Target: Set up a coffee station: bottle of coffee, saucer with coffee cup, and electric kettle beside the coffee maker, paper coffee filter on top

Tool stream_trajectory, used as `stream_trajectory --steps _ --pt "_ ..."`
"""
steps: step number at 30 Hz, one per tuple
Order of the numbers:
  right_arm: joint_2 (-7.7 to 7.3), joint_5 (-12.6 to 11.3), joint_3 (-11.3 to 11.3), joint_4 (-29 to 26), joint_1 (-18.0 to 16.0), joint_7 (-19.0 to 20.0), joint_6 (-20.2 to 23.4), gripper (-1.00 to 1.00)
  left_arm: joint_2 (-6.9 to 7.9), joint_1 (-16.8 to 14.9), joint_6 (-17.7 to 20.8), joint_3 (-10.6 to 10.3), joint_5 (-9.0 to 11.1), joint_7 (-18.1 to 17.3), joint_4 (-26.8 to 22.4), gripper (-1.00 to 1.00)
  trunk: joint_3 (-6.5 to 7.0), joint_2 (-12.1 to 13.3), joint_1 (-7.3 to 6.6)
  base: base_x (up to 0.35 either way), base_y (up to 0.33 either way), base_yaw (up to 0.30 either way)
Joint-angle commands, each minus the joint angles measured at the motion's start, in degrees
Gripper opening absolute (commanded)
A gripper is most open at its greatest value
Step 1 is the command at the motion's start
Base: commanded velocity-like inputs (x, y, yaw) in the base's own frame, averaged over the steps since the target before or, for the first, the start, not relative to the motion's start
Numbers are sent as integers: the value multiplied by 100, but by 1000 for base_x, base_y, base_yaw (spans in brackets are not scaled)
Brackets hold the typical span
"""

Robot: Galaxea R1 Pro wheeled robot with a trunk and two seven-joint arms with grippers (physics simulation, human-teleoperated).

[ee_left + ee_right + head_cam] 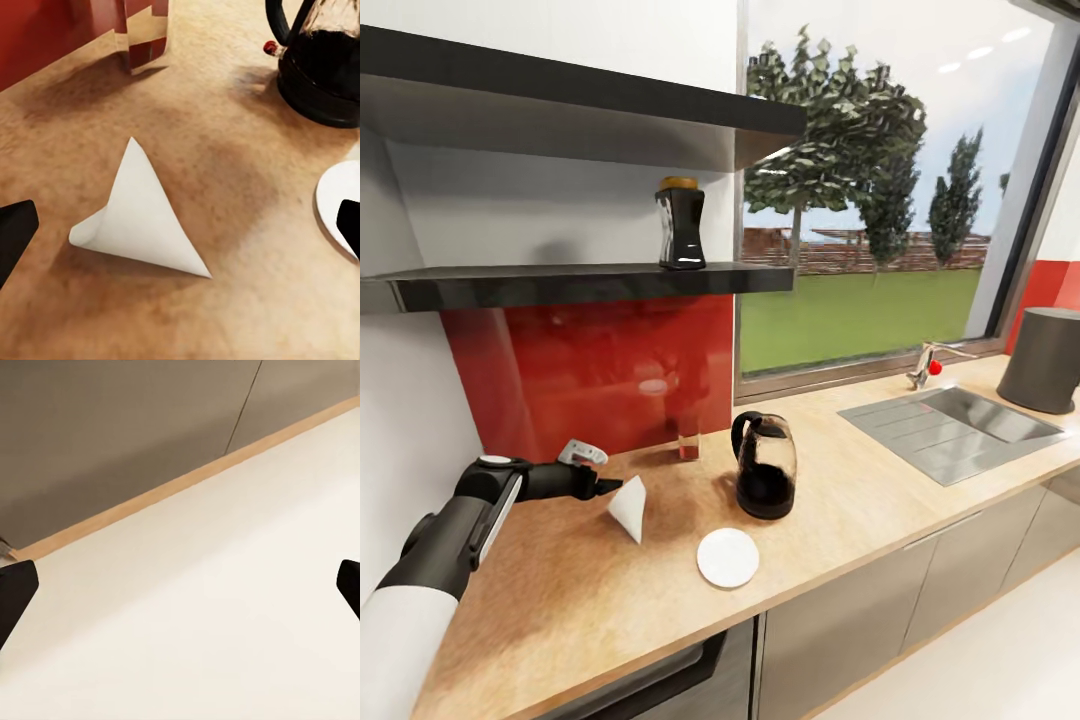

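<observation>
White paper coffee filter (142, 217) — one — beyond the spread left hand (180, 225); one saucer (728, 557), one electric kettle (765, 465).

My left claw (610, 487) blends into the dark wrist from the head view, so I cannot tell there how its jaws stand. The kettle (322, 64) and the saucer (339, 206) are cut off by the left wrist picture's edge. The grey cylinder (1044, 360) at far right is cropped.

left arm (450, 540) extended forward | fingers (15, 236) spread apart
</observation>
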Motion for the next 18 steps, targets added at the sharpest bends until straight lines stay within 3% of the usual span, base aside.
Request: stream_trajectory --steps 1,12,18 --pt "1 4 -14 8 -2 4 -19 100 2 1 7 -2 -56 -45 -3 100 -3 -4 2 39 0 0" --pt "1 3 -14 13 -2 2 -19 100 -6 89 -131 -2 -74 -45 389 100 -3 -4 2 204 41 0" --pt "1 3 -14 13 -2 2 -19 100 -7 100 -238 1 -73 -45 439 100 -3 -4 2 67 19 0"
